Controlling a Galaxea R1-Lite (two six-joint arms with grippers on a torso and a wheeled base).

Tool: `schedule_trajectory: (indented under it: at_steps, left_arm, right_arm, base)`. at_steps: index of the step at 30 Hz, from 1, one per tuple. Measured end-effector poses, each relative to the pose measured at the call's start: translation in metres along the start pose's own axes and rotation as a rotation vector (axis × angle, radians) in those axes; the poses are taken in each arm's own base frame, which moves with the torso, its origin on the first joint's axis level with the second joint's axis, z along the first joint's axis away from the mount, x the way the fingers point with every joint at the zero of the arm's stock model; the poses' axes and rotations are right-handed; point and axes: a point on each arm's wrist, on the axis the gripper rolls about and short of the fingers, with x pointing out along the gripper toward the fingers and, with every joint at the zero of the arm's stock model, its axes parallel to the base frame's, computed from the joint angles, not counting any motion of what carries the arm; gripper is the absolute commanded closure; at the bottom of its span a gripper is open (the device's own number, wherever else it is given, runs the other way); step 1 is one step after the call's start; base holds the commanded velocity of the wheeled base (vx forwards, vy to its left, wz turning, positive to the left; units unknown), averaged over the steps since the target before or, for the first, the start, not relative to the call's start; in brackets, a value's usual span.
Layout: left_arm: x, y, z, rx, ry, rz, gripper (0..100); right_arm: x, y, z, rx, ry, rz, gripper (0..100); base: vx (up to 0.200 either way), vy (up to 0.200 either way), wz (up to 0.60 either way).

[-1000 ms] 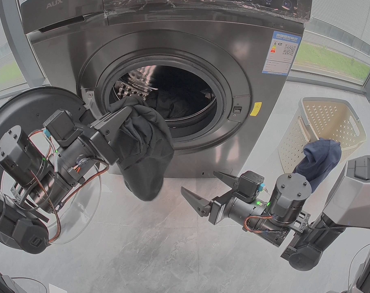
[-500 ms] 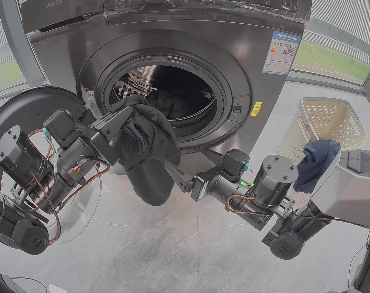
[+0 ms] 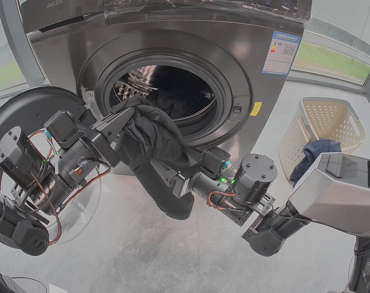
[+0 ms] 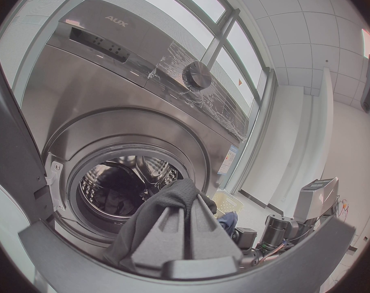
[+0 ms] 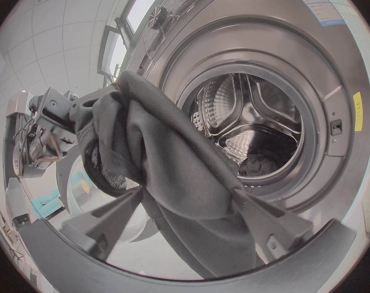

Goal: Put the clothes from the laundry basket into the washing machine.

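Observation:
A black garment (image 3: 152, 141) hangs in front of the washing machine's open drum (image 3: 172, 90), just below its rim. My left gripper (image 3: 129, 114) is shut on the garment's top edge; in the left wrist view the gripper (image 4: 189, 200) pinches the cloth (image 4: 160, 210) between closed fingers. My right gripper (image 3: 174, 160) is open, with its two fingers on either side of the hanging part of the garment (image 5: 168, 163). A dark item lies inside the drum (image 5: 258, 163). A blue garment (image 3: 317, 151) hangs over the laundry basket (image 3: 335, 114) at the right.
The machine's round door (image 3: 26, 110) stands open at the left, behind my left arm. The basket leans on the floor right of the machine. Grey tiled floor (image 3: 160, 249) lies open in front.
My right arm has swung left and up from the floor area to the garment, its open fingers now straddling the hanging cloth, whose lower end has shifted right. The left gripper has barely moved.

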Motion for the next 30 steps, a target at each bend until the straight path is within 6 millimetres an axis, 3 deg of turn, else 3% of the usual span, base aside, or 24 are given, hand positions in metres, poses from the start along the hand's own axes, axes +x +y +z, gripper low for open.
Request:
schedule_trajectory:
  at_steps: [6, 14, 19, 30]
  left_arm:
    - [0.000, -0.002, -0.001, -0.003, 0.003, -0.006, 100]
    - [0.000, -0.001, -0.001, -0.004, 0.003, -0.005, 100]
    - [0.000, 0.001, 0.000, -0.002, 0.000, 0.003, 100]
    - [0.002, 0.012, 0.002, 0.011, -0.011, 0.051, 100]
  right_arm:
    - [0.015, -0.004, -0.002, -0.004, -0.036, -0.004, 100]
    - [0.015, -0.003, -0.002, -0.004, -0.038, -0.009, 100]
    - [0.003, 0.000, 0.000, 0.002, -0.008, -0.010, 100]
    - [-0.044, -0.006, 0.012, 0.007, 0.092, -0.058, 100]
  base:
    - [0.000, 0.000, 0.00]
    - [0.000, 0.000, 0.00]
    - [0.000, 0.000, 0.00]
    - [0.000, 0.000, 0.00]
